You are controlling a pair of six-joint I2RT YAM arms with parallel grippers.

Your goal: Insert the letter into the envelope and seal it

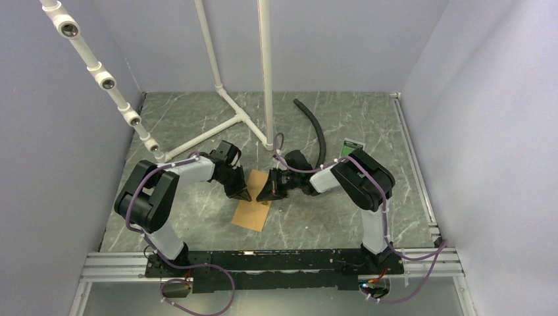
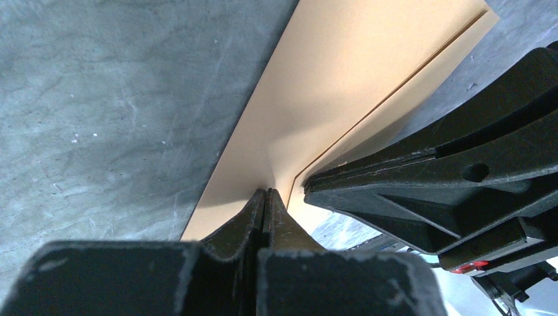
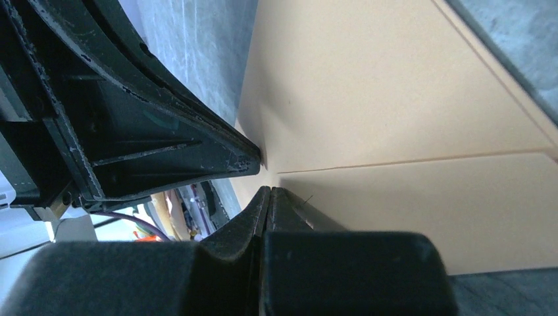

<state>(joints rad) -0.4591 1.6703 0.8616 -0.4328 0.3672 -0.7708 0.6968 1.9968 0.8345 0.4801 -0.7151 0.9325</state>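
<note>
The envelope (image 1: 252, 212) lies flat mid-way across the desk (image 1: 342, 217), with open surface past every edge. The left gripper (image 1: 245, 196) and right gripper (image 1: 262, 197), both closed tight, touch its middle. It is plain orange-brown paper.

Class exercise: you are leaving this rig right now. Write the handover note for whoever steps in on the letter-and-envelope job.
Left gripper: shut, tip at the middle of the envelope.
Right gripper: shut, tip also at the middle, facing the left one.
Things: the envelope lies flat on the table between the arms. No loose letter is in view. A paler strip along one envelope edge may be the letter, but I cannot tell.
Done: the letter is probably inside.
Left: confirm the flap is folded down and pressed. These views do not show whether it is sealed.
</note>
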